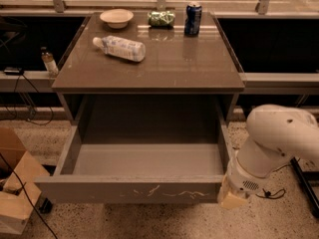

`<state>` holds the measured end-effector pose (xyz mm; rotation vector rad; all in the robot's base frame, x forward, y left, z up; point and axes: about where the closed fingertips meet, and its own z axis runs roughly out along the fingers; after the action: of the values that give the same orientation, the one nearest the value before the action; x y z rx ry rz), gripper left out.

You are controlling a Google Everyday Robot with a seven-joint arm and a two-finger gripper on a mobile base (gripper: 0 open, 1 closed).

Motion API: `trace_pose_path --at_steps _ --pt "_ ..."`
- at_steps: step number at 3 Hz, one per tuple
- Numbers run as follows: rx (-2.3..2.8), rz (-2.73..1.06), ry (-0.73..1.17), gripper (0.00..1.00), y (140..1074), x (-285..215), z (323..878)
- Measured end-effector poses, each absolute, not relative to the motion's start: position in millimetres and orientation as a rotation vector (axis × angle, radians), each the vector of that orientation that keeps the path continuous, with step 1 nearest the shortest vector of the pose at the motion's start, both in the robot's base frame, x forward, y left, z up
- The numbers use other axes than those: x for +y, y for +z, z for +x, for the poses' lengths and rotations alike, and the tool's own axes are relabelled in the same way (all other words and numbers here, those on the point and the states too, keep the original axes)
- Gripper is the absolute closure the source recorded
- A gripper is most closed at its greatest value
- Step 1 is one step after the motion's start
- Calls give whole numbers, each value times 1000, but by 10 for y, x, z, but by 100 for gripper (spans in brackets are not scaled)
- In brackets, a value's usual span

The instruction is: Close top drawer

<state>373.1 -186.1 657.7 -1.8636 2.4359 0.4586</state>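
Standing pulled far out of its cabinet, the top drawer [130,193] shows its grey inside with nothing in it, and its flat front carries pale squiggly scratches right of the middle. The gripper [232,198] sits at the right end of that front, at the corner (touching it or just beside it, the view does not settle which). Whether the gripper is wide or narrow cannot be told. The white arm [279,136] bends in from the right, low over the speckled floor [164,223]. On the cabinet top [174,68] a plastic bottle [119,48] lies on its side near the left. Further back stand a pale bowl [116,18], a crumpled green bag [162,18] and a blue can [193,19]. A cardboard box [15,183] sits at the lower left.
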Motion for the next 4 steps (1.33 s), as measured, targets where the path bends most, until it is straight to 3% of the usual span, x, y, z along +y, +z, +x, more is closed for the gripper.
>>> trace_pose_path --at_steps 3,4 --pt "2420 -1859 463 100 6539 -1847 3928" --pt "2410 -1852 465 100 6483 -1835 4226"
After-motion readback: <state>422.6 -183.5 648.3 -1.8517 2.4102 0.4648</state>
